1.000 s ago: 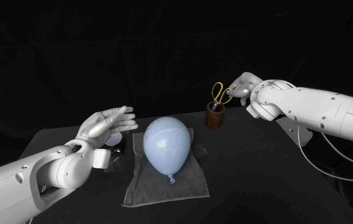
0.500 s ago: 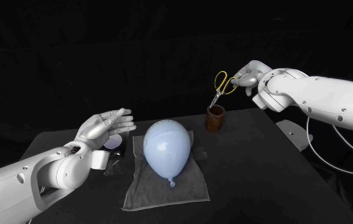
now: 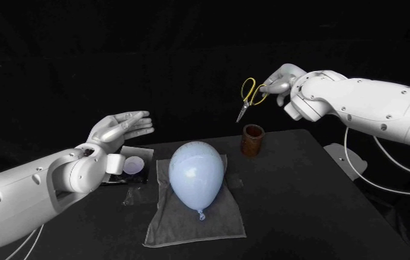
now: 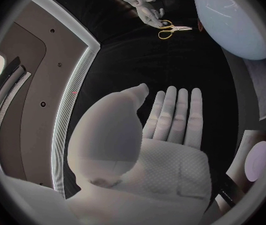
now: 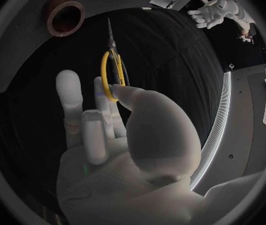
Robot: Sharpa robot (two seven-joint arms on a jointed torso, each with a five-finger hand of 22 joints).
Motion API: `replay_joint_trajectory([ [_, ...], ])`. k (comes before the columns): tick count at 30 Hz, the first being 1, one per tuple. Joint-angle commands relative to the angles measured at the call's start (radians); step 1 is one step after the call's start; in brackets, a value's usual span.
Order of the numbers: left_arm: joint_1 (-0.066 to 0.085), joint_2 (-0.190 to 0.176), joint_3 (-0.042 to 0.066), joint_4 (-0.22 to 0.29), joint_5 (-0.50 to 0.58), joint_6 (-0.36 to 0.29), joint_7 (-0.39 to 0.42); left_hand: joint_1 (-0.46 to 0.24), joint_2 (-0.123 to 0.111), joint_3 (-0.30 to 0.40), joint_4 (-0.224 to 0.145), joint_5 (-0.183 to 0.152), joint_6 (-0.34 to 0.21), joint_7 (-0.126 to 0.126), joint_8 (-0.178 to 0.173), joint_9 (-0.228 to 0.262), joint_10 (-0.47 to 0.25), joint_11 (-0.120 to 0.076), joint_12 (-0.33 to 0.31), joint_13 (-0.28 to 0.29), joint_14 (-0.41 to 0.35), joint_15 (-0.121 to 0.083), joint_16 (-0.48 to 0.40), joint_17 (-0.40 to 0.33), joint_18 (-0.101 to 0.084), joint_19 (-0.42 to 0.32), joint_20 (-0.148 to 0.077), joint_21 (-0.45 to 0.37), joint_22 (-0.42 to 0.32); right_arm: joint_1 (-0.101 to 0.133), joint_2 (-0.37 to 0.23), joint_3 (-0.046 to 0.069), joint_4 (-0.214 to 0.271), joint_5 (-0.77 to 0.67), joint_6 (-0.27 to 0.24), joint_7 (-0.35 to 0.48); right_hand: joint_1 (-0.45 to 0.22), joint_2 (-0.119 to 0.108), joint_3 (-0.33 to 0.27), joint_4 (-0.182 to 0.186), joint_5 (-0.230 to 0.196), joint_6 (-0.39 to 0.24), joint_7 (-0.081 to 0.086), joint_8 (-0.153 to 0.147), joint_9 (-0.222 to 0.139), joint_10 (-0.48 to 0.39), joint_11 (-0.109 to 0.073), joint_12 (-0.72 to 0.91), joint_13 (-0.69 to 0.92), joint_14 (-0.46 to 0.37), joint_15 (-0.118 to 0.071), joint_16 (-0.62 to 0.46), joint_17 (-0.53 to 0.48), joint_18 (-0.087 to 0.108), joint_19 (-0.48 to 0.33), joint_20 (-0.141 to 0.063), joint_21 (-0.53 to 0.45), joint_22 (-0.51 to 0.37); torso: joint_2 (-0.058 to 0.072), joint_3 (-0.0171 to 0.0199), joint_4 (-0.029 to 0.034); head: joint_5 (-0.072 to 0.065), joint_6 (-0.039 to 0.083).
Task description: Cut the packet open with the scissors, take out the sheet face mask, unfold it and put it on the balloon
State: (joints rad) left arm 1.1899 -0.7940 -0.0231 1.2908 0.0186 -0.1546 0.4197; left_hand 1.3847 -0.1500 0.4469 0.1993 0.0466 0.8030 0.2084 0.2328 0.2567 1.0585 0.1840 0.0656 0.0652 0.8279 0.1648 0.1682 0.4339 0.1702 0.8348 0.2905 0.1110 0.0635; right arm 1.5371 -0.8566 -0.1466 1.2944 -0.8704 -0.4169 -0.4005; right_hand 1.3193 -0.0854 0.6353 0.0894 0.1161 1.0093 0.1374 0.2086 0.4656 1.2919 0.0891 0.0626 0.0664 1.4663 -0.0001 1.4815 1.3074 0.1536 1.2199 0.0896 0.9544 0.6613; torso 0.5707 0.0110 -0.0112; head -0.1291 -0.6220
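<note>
The right hand [image 3: 278, 85] pinches the scissors [image 3: 244, 106] by a yellow loop above the brown cup [image 3: 251, 140]; that thin hold may let them slip.

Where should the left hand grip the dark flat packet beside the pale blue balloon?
Probably its outer edge, from above: the dark flat packet lies flat on the black table, so only a rim pinch works. The open left hand hovers near it, and this leaves another edge free for the yellow-handled scissors the right hand holds.
</note>
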Motion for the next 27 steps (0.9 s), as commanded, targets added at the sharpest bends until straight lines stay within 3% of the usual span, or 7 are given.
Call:
replay_joint_trajectory([
  [1, 0.018, 0.03, 0.001, -0.052, -0.049, 0.044, -0.007, 0.01, 0.0, -0.004, -0.005, 0.002, -0.013, 0.028, -0.01, -0.003, -0.029, 0.009, -0.005, -0.001, -0.027, 0.01, -0.024, -0.014, -0.014, -0.023, 0.002, -0.015, 0.0, -0.009, 0.038, 0.0, -0.025, 0.038, 0.005, -0.001, -0.007, -0.001, 0.006, 0.001, -0.005, -0.001, 0.003, 0.006, 0.001, 0.024, -0.021, 0.001, -0.001, 0.07, -0.009, 0.002, 0.1, 0.007, 0.001, 0.003, -0.004, -0.002, 0.002, 0.0008, 0.0011, 0.013, 0.001],
  [4, 0.031, 0.065, 0.002, -0.113, -0.056, 0.044, -0.008, 0.008, 0.001, -0.009, -0.005, 0.002, -0.021, 0.033, -0.017, -0.004, -0.05, 0.015, -0.005, -0.001, -0.04, 0.016, -0.039, -0.026, -0.022, -0.036, 0.002, -0.025, 0.001, -0.019, 0.09, 0.001, -0.063, 0.065, -0.019, 0.014, -0.008, -0.001, 0.006, 0.0, -0.005, -0.002, 0.003, 0.005, 0.001, 0.024, -0.021, 0.001, -0.002, 0.069, -0.009, 0.001, 0.098, 0.007, 0.001, 0.003, -0.004, -0.002, 0.004, 0.0011, 0.0004, 0.018, 0.003],
  [8, 0.042, 0.119, 0.002, -0.198, -0.06, 0.053, -0.01, 0.005, 0.003, -0.015, -0.003, 0.002, -0.026, 0.035, -0.021, -0.005, -0.062, 0.018, -0.004, -0.001, -0.042, 0.019, -0.045, -0.033, -0.023, -0.036, 0.001, -0.026, 0.003, -0.035, 0.167, 0.001, -0.133, 0.117, -0.065, 0.042, -0.01, -0.001, 0.006, 0.001, -0.006, -0.003, 0.003, 0.005, 0.002, 0.024, -0.021, 0.001, -0.001, 0.069, -0.009, 0.001, 0.097, 0.007, 0.002, 0.003, -0.003, 0.0, 0.008, -0.0031, 0.0022, 0.029, 0.008],
  [13, 0.049, 0.173, 0.003, -0.276, -0.067, 0.069, -0.015, 0.003, 0.006, -0.019, -0.001, 0.002, -0.026, 0.03, -0.021, -0.004, -0.064, 0.017, -0.002, 0.0, -0.032, 0.017, -0.044, -0.037, -0.019, -0.027, 0.0, -0.022, 0.005, -0.056, 0.247, 0.001, -0.211, 0.19, -0.12, 0.08, -0.012, 0.004, 0.012, -0.003, -0.001, -0.003, 0.002, 0.006, 0.004, 0.027, -0.022, 0.002, -0.001, 0.07, -0.01, 0.002, 0.099, 0.007, 0.002, 0.002, -0.002, 0.002, 0.011, -0.0056, 0.0053, 0.037, 0.014],
  [19, 0.052, 0.231, 0.005, -0.362, -0.093, 0.104, -0.032, -0.008, 0.008, -0.037, 0.01, 0.002, -0.014, 0.002, -0.017, -0.001, -0.052, 0.011, 0.002, 0.001, -0.006, 0.011, -0.043, -0.047, -0.021, -0.029, 0.001, -0.027, 0.003, -0.1, 0.33, 0.004, -0.263, 0.26, -0.179, 0.137, -0.015, 0.007, 0.015, -0.004, 0.001, -0.004, 0.002, 0.006, 0.005, 0.027, -0.022, 0.002, -0.001, 0.069, -0.01, 0.001, 0.097, 0.007, 0.001, 0.002, -0.005, -0.002, 0.014, -0.0057, 0.0046, 0.055, 0.019],
  [22, 0.053, 0.257, 0.005, -0.401, -0.1, 0.115, -0.042, -0.012, 0.007, -0.045, 0.014, 0.002, -0.012, 0.0, -0.017, -0.001, -0.046, 0.009, 0.001, 0.001, -0.003, 0.01, -0.046, -0.051, -0.025, -0.037, 0.002, -0.032, 0.002, -0.121, 0.368, 0.005, -0.29, 0.293, -0.22, 0.175, -0.017, 0.009, 0.016, -0.004, 0.002, -0.005, 0.003, 0.006, 0.006, 0.027, -0.022, 0.002, -0.001, 0.069, -0.01, 0.0, 0.095, 0.008, -0.001, 0.002, -0.008, -0.006, 0.013, -0.0045, 0.0061, 0.062, 0.02],
  [27, 0.056, 0.292, 0.005, -0.454, -0.113, 0.13, -0.06, -0.027, 0.0, -0.078, 0.032, 0.002, -0.024, 0.001, -0.026, -0.005, -0.051, 0.014, -0.003, -0.001, -0.01, 0.014, -0.062, -0.066, -0.041, -0.089, 0.002, -0.047, -0.001, -0.147, 0.405, 0.009, -0.298, 0.346, -0.271, 0.229, -0.019, 0.013, 0.02, -0.005, 0.005, -0.007, 0.003, 0.006, 0.007, 0.027, -0.022, 0.002, -0.001, 0.069, -0.01, 0.001, 0.096, 0.007, 0.0, 0.002, -0.005, -0.002, 0.014, -0.0059, 0.0049, 0.075, 0.025],
])
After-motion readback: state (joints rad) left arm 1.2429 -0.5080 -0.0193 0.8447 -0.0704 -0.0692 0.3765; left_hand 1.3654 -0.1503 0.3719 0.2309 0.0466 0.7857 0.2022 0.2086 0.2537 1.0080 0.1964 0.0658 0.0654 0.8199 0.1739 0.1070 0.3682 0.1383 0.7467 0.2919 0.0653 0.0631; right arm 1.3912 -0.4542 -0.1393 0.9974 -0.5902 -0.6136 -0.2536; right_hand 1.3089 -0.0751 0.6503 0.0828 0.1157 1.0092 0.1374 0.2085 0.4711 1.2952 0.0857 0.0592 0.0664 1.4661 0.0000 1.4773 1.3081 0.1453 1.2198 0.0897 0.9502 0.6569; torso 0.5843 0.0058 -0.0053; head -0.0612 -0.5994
